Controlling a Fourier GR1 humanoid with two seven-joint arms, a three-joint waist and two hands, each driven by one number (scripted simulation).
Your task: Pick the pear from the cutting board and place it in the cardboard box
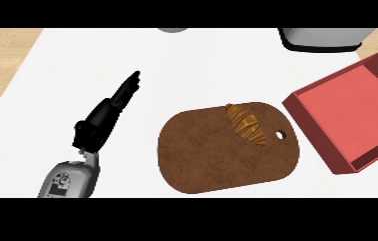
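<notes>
On the cutting board [214,157], croissant [247,125]

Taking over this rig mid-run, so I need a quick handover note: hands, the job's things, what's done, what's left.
Left hand: open, fingers straight, holding nothing, left of the cutting board. Right hand: not in view.
The item to move lies on the board's upper right part, near the handle hole. It looks like a brown ridged pastry, not a pear.
Red box: open, right of the board, nothing showing in it.
Done: nothing yet.
Left: grasp the item, carry it, set it in the box.
</notes>
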